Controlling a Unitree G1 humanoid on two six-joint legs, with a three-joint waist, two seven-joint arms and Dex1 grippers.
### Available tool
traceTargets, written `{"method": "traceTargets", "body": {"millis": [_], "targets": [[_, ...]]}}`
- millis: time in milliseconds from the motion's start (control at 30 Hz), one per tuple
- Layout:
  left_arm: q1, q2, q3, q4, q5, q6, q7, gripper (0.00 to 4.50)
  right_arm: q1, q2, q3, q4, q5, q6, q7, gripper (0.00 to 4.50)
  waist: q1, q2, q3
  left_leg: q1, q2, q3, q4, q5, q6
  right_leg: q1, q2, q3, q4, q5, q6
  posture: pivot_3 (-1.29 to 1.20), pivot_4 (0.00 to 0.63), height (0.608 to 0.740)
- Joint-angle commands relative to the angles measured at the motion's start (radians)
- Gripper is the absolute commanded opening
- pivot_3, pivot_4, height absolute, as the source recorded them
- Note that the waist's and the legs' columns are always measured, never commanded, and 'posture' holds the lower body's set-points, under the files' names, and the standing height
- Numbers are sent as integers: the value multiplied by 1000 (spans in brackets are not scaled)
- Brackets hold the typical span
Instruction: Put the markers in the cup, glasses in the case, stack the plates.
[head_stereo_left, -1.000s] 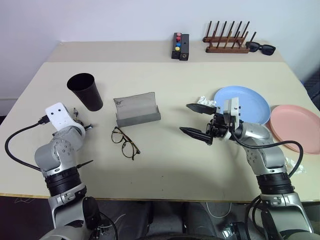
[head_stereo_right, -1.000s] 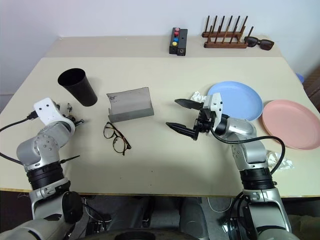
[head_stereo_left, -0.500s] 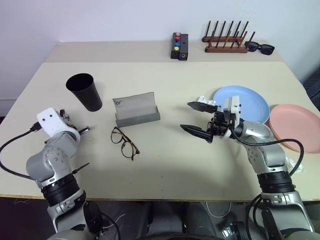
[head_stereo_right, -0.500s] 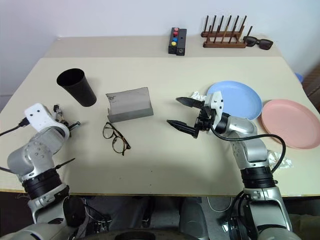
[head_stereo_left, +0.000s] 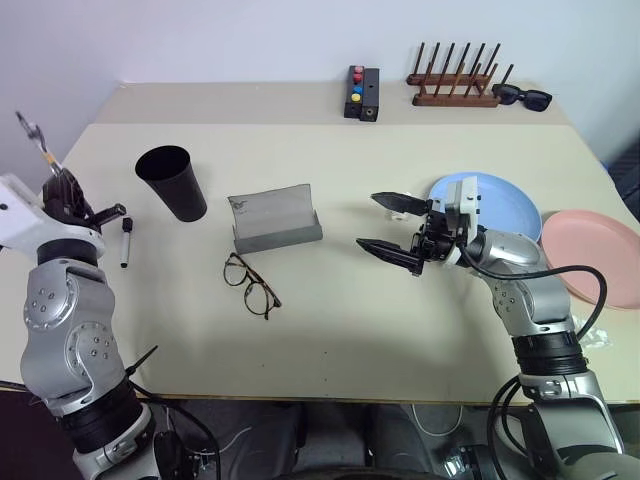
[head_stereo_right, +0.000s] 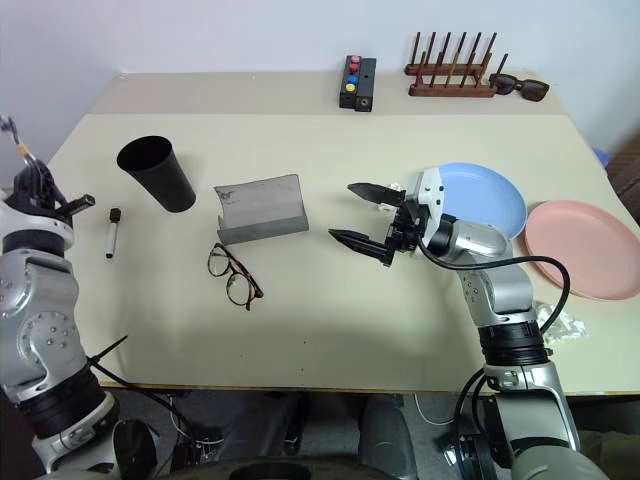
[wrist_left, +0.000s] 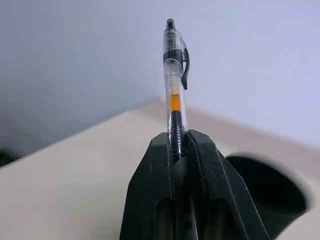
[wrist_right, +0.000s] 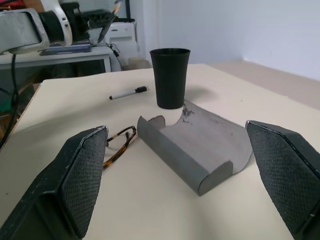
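From my head cameras, my left gripper (head_stereo_left: 62, 192) is raised at the table's (head_stereo_left: 330, 330) left edge, pressed together on a slim pen (head_stereo_left: 38, 145) that sticks up and outward from it. The white marker (head_stereo_left: 125, 241) lies flat on the table just beside that arm, near the black cup (head_stereo_left: 172, 182) but not touching it. The grey case (head_stereo_left: 273, 218) stands open mid-table, with the glasses (head_stereo_left: 249, 284) just in front of it. My right gripper (head_stereo_left: 400, 226) hovers with its jaws spread wide, empty, near the blue plate (head_stereo_left: 500, 205); the pink plate (head_stereo_left: 595, 255) sits beside that one, apart.

In my left wrist view, my fingers (wrist_left: 150, 200) pinch the pen's dark lower barrel; its clear upper body and clip rise free. The cup's mouth shows beyond. The pen looks light, stiff and smooth, so I judge it could pivot or slip; a grip nearer its middle would steady it.

In my right wrist view, the spread pads (wrist_right: 82, 175) frame the case and the glasses. The frames look thin and fragile; I would take them at the bridge, gently.
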Motion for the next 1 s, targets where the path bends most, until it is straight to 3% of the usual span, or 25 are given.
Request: {"method": "traceTargets", "body": {"millis": [33,600,1000], "targets": [[-56,23,-42,56,5,-111,-49,80,-38,30,-29,-8,29,-12,-16,4500,0,0,0,0,0,0,0,0,0,0,0,0,0,0,0,0,150,740],[-256,72,-107,481,66,-449,-122,80,-115,108,-83,106,74,-68,16,4500,-3,0,0,0,0,0,0,0,0,-1,0,0,0,0,0,0,150,740],[-220,113,-205,593,161,-612,-214,80,-114,120,-70,119,52,-89,23,4500,-4,0,0,0,0,0,0,0,0,-1,0,0,1,0,1,0,150,740]]}}
